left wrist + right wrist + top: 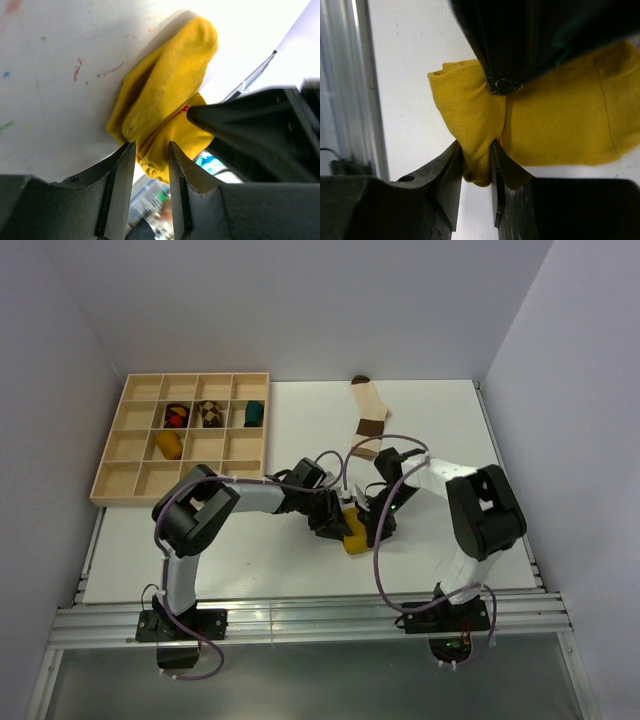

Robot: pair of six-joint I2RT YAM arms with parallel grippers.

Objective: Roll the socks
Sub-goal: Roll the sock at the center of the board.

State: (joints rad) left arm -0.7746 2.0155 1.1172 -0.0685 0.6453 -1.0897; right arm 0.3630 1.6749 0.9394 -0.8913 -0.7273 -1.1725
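The bright yellow sock (354, 539) lies bunched on the white table between both grippers. My right gripper (476, 145) is shut on a fold at one end of the yellow sock (560, 125). My left gripper (151, 145) stands partly open, with a lump of the yellow sock (165, 85) loose between its fingertips. In the top view the left gripper (333, 521) and the right gripper (373, 529) nearly touch over the sock. A cream sock (368, 420) with brown bands and a brown toe lies flat further back.
A wooden compartment tray (110, 480) sits at the back left. It holds a mustard-orange bundle (167, 444), a red-and-dark bundle (176, 416), a brown-checkered bundle (209, 414) and a teal bundle (254, 413). Walls close in on three sides.
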